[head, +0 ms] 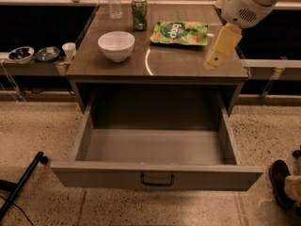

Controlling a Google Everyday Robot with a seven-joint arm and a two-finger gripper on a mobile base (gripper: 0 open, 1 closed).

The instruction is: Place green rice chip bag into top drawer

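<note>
Gripper hangs over the right side of the table, just right of and nearer than the green rice chip bag, and holds nothing; whether it is released or clenched cannot be told from this angle. The bag lies flat on the far right part of the tabletop, apart from the green drink can at its left and the white bowl further left. Below, the top drawer stands pulled fully out toward the near side, its dark handle at centre.

The grasp is not yet made, and that is probably where things could slip. A flat, crinkly pouch gives little edge to pinch, so a descent from above might press it down or skid it along the glossy surface toward the can. A shallow grip on one corner could let it slide out over the floor before it reaches the drawer's cavity.
</note>
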